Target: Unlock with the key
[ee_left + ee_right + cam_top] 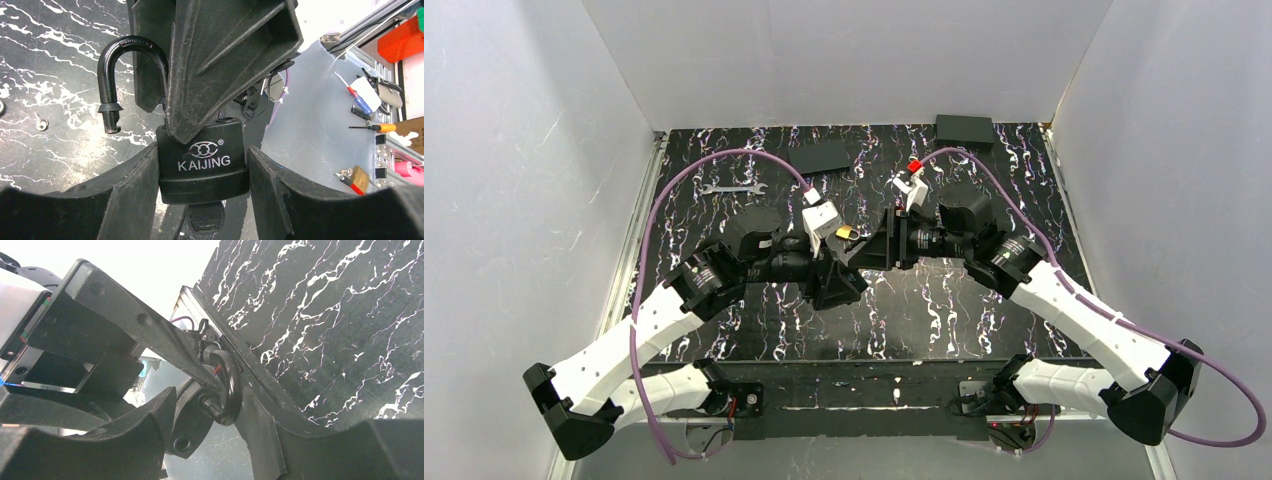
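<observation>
In the left wrist view my left gripper (202, 167) is shut on the body of a black KAIJING padlock (202, 162), one finger on each side. Its black shackle (120, 65) is open, with the free end swung out to the left. The key's rounded black head (205, 217) sticks out of the padlock's underside; its blade is hidden inside. My right gripper (210, 415) comes in from above and is part open over the padlock's top and the shackle (232, 390). The empty shackle hole (181, 444) shows. In the top view the two grippers meet mid-table, left (849, 268) and right (876, 248).
A silver flat wrench (732, 187) lies at the back left. Two black boxes (820, 156) (964, 130) sit near the back. A small brass-coloured thing (846, 233) lies beside the left wrist. White walls enclose three sides.
</observation>
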Tool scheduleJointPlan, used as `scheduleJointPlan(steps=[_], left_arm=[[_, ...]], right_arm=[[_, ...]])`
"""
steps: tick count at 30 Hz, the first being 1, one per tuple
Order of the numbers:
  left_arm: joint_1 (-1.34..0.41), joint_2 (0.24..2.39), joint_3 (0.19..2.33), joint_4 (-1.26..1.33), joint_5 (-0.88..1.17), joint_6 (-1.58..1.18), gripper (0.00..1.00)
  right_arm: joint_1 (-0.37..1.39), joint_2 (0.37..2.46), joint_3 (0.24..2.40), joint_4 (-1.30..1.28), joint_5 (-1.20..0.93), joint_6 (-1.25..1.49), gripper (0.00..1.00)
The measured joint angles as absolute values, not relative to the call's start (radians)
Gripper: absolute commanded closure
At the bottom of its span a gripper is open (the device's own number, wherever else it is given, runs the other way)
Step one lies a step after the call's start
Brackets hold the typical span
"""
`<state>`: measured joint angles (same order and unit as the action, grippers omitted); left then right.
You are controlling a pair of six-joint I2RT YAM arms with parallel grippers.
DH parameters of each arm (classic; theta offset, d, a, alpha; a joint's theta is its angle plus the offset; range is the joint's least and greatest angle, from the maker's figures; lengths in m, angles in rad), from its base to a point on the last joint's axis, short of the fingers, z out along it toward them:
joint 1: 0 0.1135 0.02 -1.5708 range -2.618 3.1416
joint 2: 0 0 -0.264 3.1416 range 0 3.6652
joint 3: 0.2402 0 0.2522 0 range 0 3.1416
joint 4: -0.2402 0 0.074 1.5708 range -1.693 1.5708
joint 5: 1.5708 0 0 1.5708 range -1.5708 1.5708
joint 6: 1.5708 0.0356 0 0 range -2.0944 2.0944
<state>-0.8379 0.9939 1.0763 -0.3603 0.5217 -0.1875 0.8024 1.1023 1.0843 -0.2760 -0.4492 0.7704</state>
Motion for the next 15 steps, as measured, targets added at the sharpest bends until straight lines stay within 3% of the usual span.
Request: scheduleJointPlan(steps=[15], left_arm=[[-0.838,1.003,1.082,-0.376,0.524,-0.175,1.0]], right_arm=[[0.786,1.119,1.078,-0.231,-0.542,0.829,0.57]])
